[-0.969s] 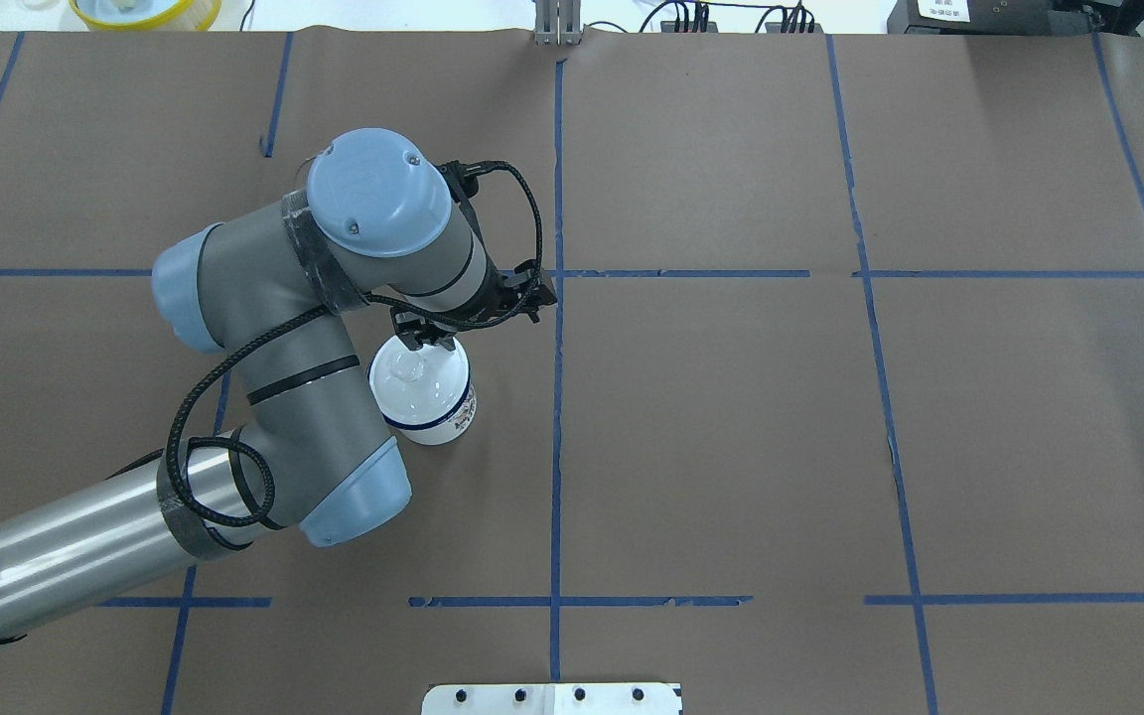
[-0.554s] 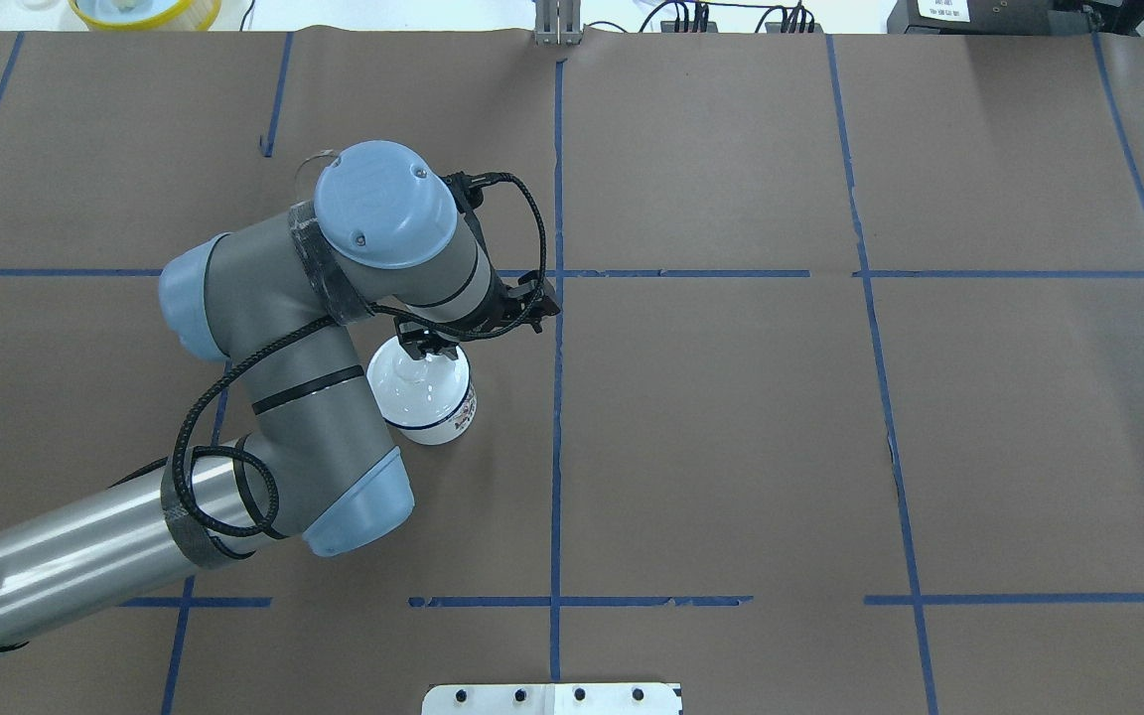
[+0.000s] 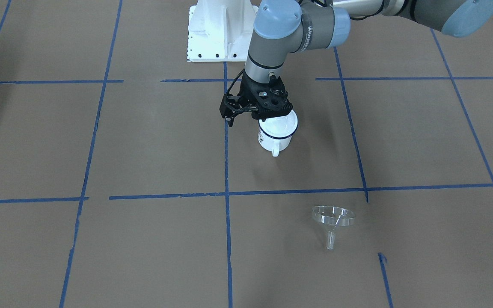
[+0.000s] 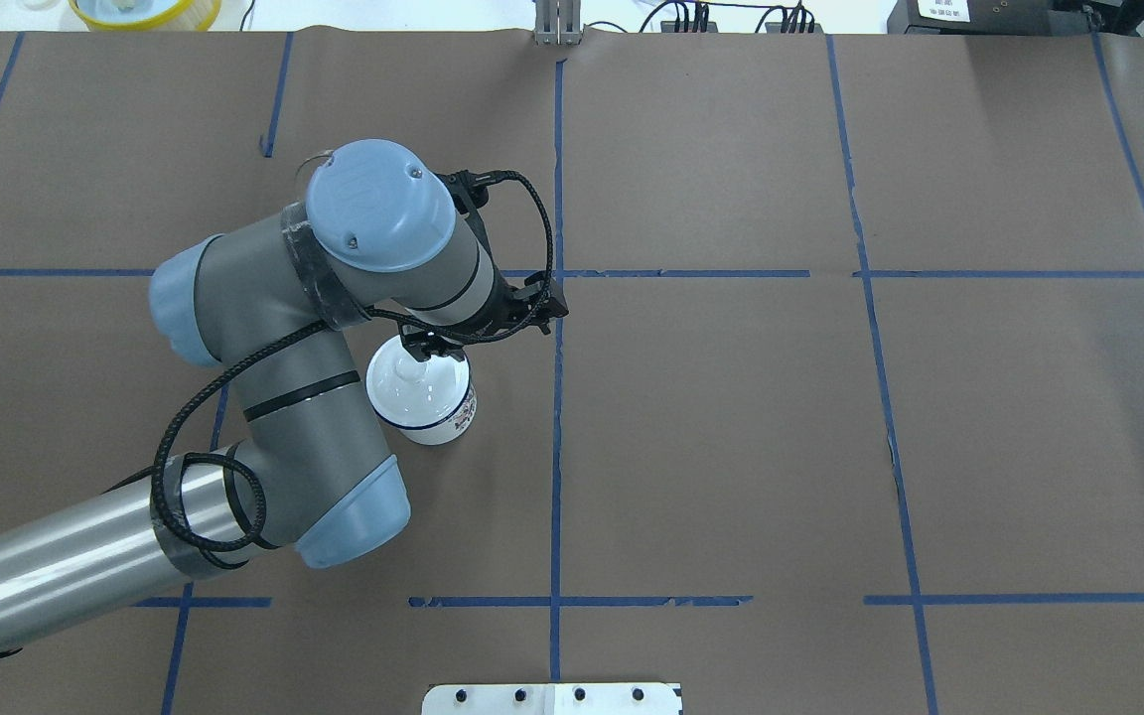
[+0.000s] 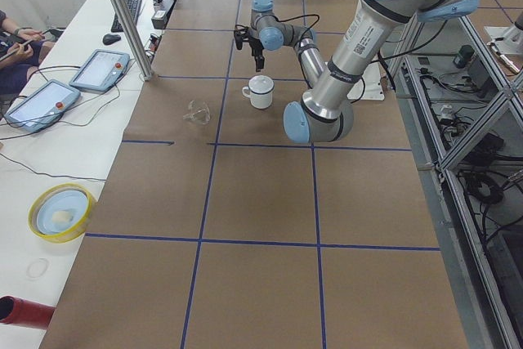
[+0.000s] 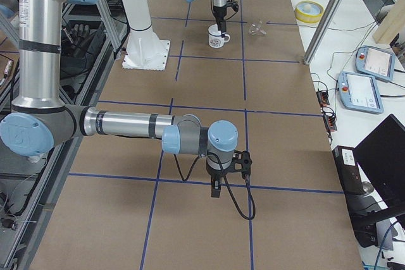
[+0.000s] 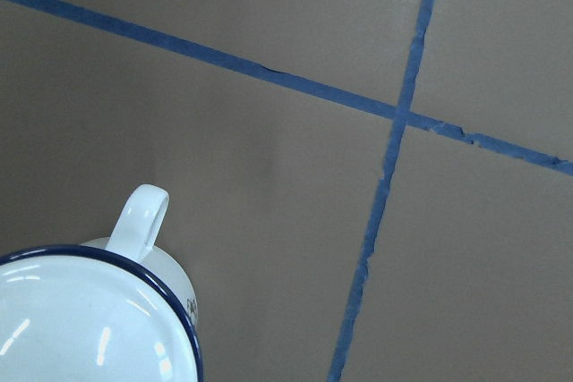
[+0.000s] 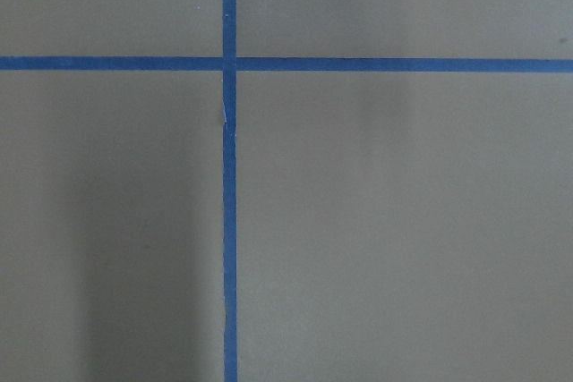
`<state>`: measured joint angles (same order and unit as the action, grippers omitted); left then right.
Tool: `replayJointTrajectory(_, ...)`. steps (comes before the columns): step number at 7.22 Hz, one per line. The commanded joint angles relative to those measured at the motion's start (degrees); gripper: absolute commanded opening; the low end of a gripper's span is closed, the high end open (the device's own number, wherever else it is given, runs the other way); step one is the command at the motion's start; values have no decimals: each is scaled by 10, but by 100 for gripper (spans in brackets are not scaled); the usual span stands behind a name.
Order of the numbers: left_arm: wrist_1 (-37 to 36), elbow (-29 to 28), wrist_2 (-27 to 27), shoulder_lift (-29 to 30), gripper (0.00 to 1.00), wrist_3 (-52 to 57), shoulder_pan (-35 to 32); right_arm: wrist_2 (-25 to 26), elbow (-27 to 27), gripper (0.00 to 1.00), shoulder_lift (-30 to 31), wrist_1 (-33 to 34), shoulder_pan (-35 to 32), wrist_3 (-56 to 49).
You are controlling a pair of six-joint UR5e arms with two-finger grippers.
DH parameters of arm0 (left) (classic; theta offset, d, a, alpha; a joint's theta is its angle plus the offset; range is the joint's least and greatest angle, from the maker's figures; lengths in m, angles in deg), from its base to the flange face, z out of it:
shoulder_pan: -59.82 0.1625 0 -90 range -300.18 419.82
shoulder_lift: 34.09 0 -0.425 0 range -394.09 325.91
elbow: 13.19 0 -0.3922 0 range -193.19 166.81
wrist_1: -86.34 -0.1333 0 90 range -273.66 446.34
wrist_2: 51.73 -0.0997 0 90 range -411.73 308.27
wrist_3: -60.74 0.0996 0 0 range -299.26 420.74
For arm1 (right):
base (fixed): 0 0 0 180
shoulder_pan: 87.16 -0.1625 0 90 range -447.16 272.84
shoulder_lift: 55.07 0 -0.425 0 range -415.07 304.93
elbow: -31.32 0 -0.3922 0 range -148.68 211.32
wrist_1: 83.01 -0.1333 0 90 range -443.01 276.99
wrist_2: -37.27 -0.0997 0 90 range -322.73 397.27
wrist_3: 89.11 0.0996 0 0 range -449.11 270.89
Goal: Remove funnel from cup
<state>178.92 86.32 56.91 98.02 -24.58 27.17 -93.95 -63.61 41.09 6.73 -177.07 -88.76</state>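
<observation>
Above the cup (image 3: 277, 133) hangs my left claw (image 3: 268, 115), pointing straight down, just over the blue rim; its fingers stand wide open. The cup sits upright on the brown counter (image 3: 144, 141), handle turned away from my base; the funnel (image 3: 333, 217) is out of it — lying on its side on the counter well apart, beyond a blue tape line (image 3: 272, 192), spout towards the operators' side. My right claw (image 6: 216, 191) points down over a crossing of tape lines — wide or narrow, I cannot tell.
</observation>
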Motion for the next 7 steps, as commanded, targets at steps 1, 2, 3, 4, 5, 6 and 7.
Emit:
replayJointTrajectory(1,-25,80,1,-31,100,5,-25,0,0,100,0,0,0,0)
replayJointTrajectory(2,-43,112,2,-47,100,48,-54,0,0,100,0,0,0,0)
replayJointTrajectory(3,-53,133,3,-62,100,103,-74,0,0,100,0,0,0,0)
replayJointTrajectory(4,-52,154,5,-96,100,154,-100,0,0,100,0,0,0,0)
replayJointTrajectory(5,-50,163,6,-126,100,197,-135,0,0,100,0,0,0,0)
replayJointTrajectory(6,-44,164,6,-155,100,253,-165,0,0,100,0,0,0,0)
replayJointTrajectory(7,-30,163,8,-178,100,319,-195,0,1,100,0,0,0,0)
